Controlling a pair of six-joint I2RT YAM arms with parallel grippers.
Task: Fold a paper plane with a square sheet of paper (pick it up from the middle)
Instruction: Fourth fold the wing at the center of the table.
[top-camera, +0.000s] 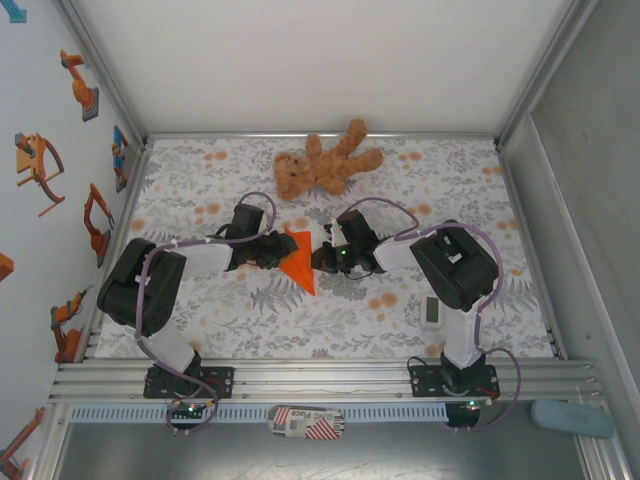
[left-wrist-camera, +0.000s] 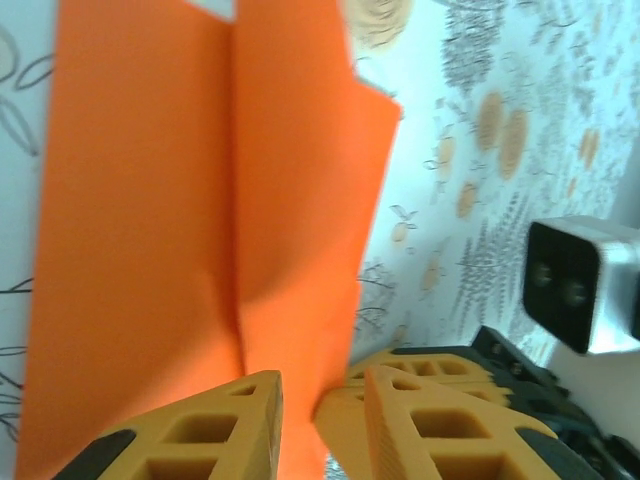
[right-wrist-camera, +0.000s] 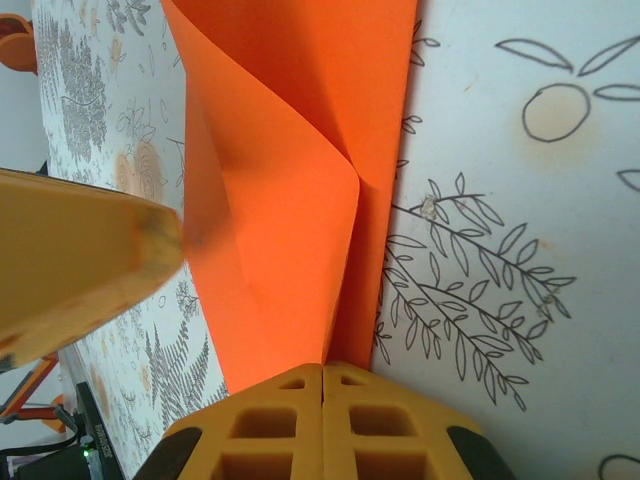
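The orange sheet of paper (top-camera: 299, 262) lies folded into a narrow pointed shape with a centre crease, at the middle of the table between both grippers. In the left wrist view the paper (left-wrist-camera: 180, 220) runs down into the gap of my left gripper (left-wrist-camera: 320, 395), whose jaws stand apart around its edge. My right gripper (right-wrist-camera: 322, 375) is shut, and the paper's (right-wrist-camera: 290, 180) raised fold is pinched in the seam between its fingers. The left gripper (top-camera: 281, 249) is at the paper's left side and the right gripper (top-camera: 322, 256) at its right side.
A brown teddy bear (top-camera: 325, 165) lies at the back of the floral table cloth (top-camera: 200, 310). A small white gadget (top-camera: 431, 311) sits near the right arm's base. Metal frame walls (top-camera: 520, 200) bound the table on both sides.
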